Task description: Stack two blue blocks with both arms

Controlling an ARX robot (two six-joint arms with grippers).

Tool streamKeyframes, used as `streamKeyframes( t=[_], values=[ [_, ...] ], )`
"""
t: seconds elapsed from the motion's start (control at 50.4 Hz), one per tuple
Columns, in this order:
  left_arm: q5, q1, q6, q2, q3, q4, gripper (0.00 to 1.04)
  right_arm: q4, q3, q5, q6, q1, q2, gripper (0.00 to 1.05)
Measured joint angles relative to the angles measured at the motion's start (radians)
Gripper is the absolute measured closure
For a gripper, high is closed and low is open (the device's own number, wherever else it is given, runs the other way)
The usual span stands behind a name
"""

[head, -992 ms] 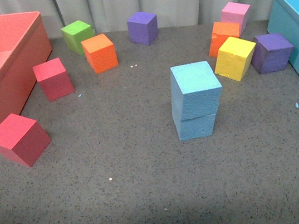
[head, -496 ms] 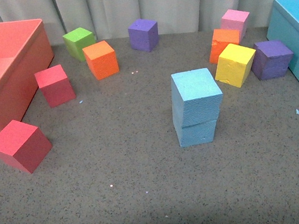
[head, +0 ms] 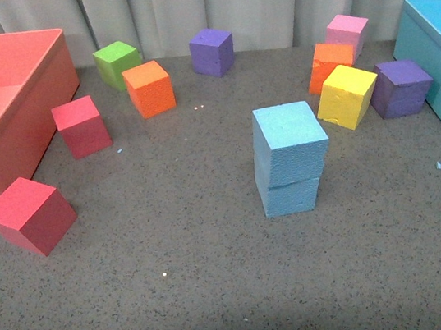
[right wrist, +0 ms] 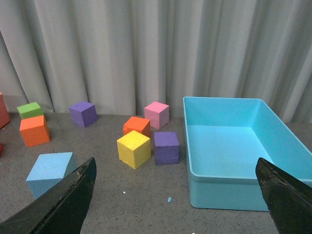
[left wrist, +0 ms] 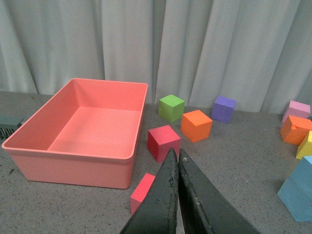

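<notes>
Blocks stacked, tools clear

One blue block (head: 290,140) sits skewed atop the other blue block (head: 290,194) mid-surface (head: 181,287), near the yellow cube (head: 347,95). Left tool (left wrist: 174,161) has its fingers pressed together, empty; right tool (right wrist: 176,183) is spread wide, empty.

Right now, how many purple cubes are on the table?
2. One purple cube sits at the back by the curtain, right of the orange cube. The other is between the yellow cube and the blue bin. None seems hidden.
</notes>
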Motion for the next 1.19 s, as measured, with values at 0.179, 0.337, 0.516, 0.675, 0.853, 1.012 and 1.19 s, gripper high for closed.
streamKeyframes(
  t=[0.179,0.337,0.516,0.675,0.853,1.012,1.19],
  values=[
    [0.0,0.0,0.0,-0.058,0.0,-0.058,1.01,0.0,0.0,0.0,0.0,0.0,0.0,0.09],
    [0.0,0.0,0.0,-0.2,0.0,-0.229,1.01,0.0,0.0,0.0,0.0,0.0,0.0,0.09],
    [0.0,0.0,0.0,-0.235,0.0,-0.242,1.01,0.0,0.0,0.0,0.0,0.0,0.0,0.09],
    [0.0,0.0,0.0,-0.236,0.0,-0.243,0.83,0.0,0.0,0.0,0.0,0.0,0.0,0.09],
    [0.0,0.0,0.0,-0.236,0.0,-0.243,0.54,0.0,0.0,0.0,0.0,0.0,0.0,0.09],
    [0.0,0.0,0.0,-0.236,0.0,-0.243,0.28,0.0,0.0,0.0,0.0,0.0,0.0,0.09],
    [0.0,0.0,0.001,-0.237,0.0,-0.243,0.06,0.0,0.0,0.0,0.0,0.0,0.0,0.09]
  ],
)
